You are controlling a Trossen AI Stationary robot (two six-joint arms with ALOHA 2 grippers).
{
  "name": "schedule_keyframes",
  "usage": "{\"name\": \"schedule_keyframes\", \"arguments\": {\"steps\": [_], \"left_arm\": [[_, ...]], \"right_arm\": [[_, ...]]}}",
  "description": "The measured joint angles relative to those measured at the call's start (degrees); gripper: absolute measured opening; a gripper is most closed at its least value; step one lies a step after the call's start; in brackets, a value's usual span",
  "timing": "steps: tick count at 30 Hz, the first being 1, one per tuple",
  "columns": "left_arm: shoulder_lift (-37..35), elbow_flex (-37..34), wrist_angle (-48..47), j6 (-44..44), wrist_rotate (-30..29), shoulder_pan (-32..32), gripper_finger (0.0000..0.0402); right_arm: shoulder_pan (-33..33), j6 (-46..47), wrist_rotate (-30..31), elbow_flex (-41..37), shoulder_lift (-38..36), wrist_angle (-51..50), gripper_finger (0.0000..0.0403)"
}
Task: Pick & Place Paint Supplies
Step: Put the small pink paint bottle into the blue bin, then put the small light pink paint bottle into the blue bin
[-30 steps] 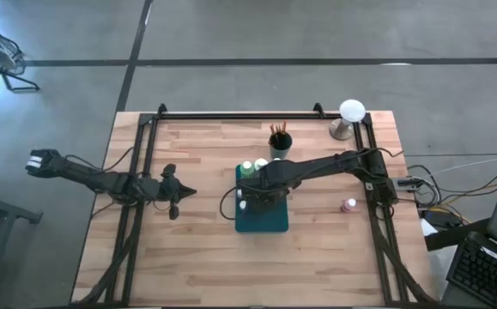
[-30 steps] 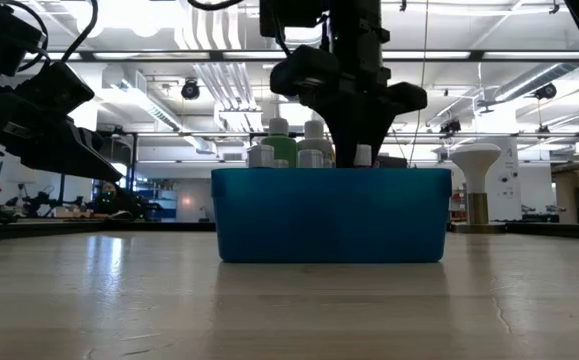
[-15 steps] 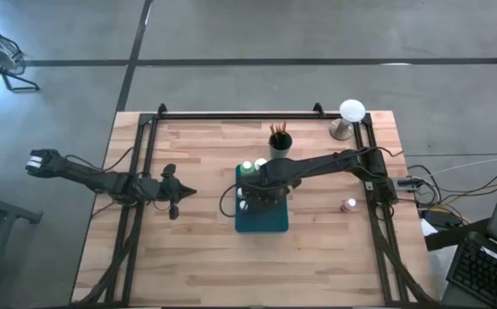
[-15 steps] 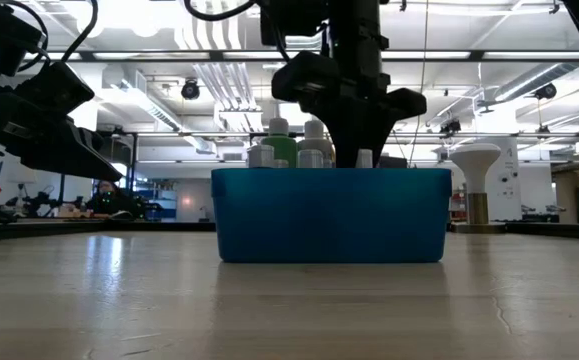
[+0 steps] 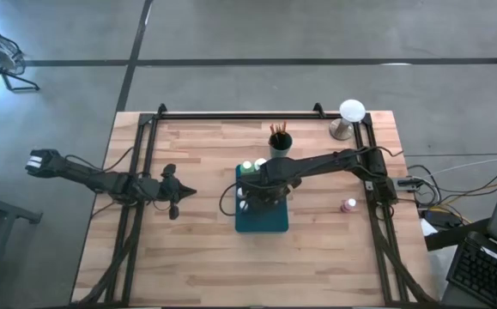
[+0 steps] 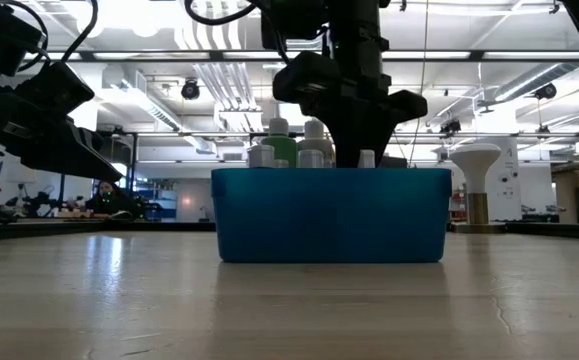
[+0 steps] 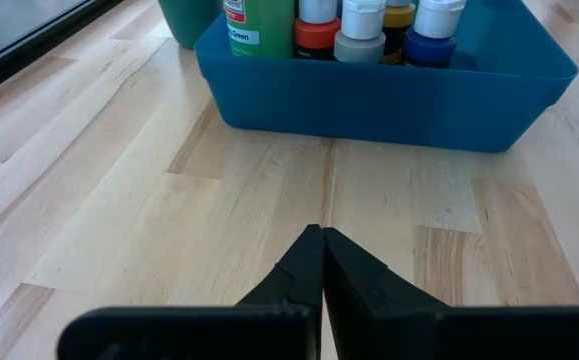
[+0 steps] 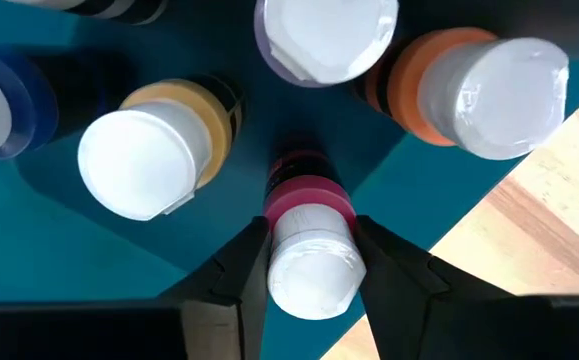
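— Right, where's your right gripper (image 8: 312, 262) just now?

— Over the blue tray (image 5: 262, 221) at mid-table, reaching straight down into it. My fingers (image 8: 237, 272) are partly open around a pink bottle (image 8: 312, 240), one either side just under its white cap.

— Is the bottle standing on the tray floor?

— Cannot tell. It sits upright between the fingers, inside the tray, close to the tray's edge where the wood of the table (image 5: 188, 257) shows.

— Neighbours?

— A yellow bottle (image 8: 159, 150) to one side, an orange bottle (image 8: 469, 80) to the other, a pale purple one (image 8: 324, 35) beyond, all white-capped and standing in the tray. The tall green bottle (image 7: 259, 25) stands at the tray's far corner.

— Anything still out?

— One small bottle (image 5: 348, 205) stands alone on the table towards my right side. A cup of brushes (image 5: 279, 137) stands behind the tray.

— Left gripper (image 7: 321, 250)?

— Shut, fingertips together, held off to the left of the tray, pointing at it.
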Motion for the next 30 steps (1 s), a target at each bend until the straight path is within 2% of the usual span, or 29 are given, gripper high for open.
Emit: {"name": "schedule_keyframes", "arguments": {"steps": [10, 21, 30], "left_arm": [[0.0, 0.0, 0.0, 0.0, 0.0, 0.0, 0.0007], [0.0, 0.0, 0.0, 0.0, 0.0, 0.0, 0.0007], [0.0, 0.0, 0.0, 0.0, 0.0, 0.0, 0.0007]], "right_arm": [[0.0, -0.4, -0.1, -0.2, 0.0, 0.2, 0.0128], [0.0, 0.0, 0.0, -0.2, 0.0, 0.5, 0.0183], [0.0, 0.6, 0.3, -0.2, -0.6, 0.5, 0.0206]]}}
